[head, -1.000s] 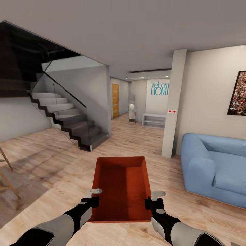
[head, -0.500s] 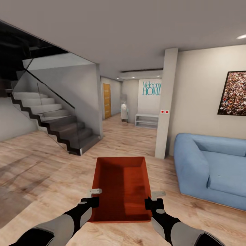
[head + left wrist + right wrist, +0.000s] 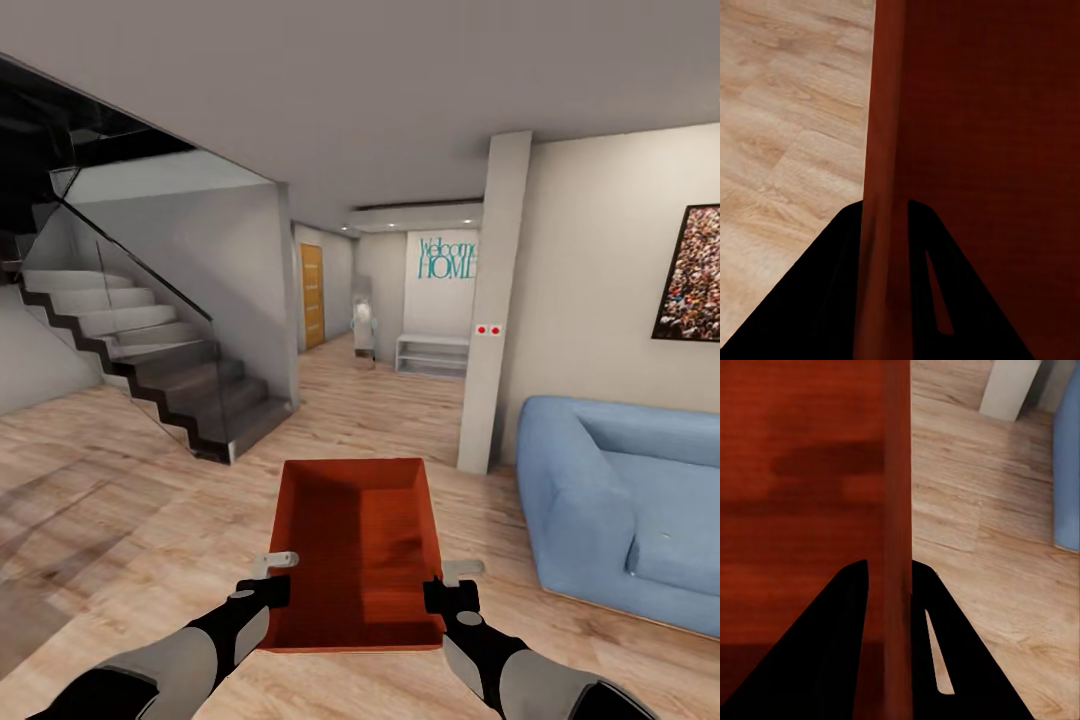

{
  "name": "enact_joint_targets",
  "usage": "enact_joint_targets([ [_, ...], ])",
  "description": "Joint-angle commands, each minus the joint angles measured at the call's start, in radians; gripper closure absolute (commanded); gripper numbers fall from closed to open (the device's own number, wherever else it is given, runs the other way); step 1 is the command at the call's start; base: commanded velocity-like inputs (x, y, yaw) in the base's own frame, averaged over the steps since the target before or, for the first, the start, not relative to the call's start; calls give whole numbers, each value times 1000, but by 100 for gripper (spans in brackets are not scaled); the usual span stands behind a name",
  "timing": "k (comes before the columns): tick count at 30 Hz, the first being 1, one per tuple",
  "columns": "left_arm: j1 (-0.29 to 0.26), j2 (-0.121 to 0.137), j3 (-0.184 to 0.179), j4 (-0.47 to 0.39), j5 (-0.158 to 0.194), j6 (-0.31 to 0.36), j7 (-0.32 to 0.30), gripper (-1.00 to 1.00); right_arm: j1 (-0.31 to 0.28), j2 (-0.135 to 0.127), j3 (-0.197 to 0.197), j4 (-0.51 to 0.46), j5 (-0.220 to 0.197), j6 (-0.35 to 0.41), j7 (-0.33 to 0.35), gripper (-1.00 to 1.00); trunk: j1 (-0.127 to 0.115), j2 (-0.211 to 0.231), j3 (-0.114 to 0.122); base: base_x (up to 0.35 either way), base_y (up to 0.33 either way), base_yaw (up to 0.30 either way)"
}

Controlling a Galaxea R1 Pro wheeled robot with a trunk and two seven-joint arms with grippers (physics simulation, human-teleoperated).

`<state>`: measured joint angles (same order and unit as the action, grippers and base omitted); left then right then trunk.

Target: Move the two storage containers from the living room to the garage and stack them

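View swung slightly right | both arms forward, level | jaws clamp storage container (image 3: 358, 545) side walls

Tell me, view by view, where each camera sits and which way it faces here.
Head view: on the robot's head, looking forward and down across the wood floor toward the staircase and blue sofa; both forearms show, gripping the storage container.
Left wrist view: along the left gripper, astride one container wall.
Right wrist view: along the right gripper, astride the opposite wall.
Shared: all three show the container and floor.
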<state>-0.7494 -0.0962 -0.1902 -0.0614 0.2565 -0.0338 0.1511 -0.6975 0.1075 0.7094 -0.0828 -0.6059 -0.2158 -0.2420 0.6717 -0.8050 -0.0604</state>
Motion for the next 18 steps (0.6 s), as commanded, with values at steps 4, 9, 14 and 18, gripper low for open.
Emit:
enact_joint_targets([
  [4, -2, 3, 64, -3, -3, -5, 82, 100, 0, 0, 15, 0, -12, 3, 13, 100, 1, -1, -2, 326, 0, 0],
  [9, -2, 3, 64, -3, -3, -4, 82, 100, 0, 0, 15, 0, -12, 3, 13, 100, 1, -1, -2, 326, 0, 0],
  [14, -2, 4, 64, -3, -2, -3, 82, 100, 0, 0, 15, 0, -12, 3, 13, 100, 1, -1, -2, 326, 0, 0],
  [18, -2, 4, 64, -3, -2, -3, 82, 100, 1, 0, 15, 0, -12, 3, 13, 100, 1, -1, -2, 326, 0, 0],
])
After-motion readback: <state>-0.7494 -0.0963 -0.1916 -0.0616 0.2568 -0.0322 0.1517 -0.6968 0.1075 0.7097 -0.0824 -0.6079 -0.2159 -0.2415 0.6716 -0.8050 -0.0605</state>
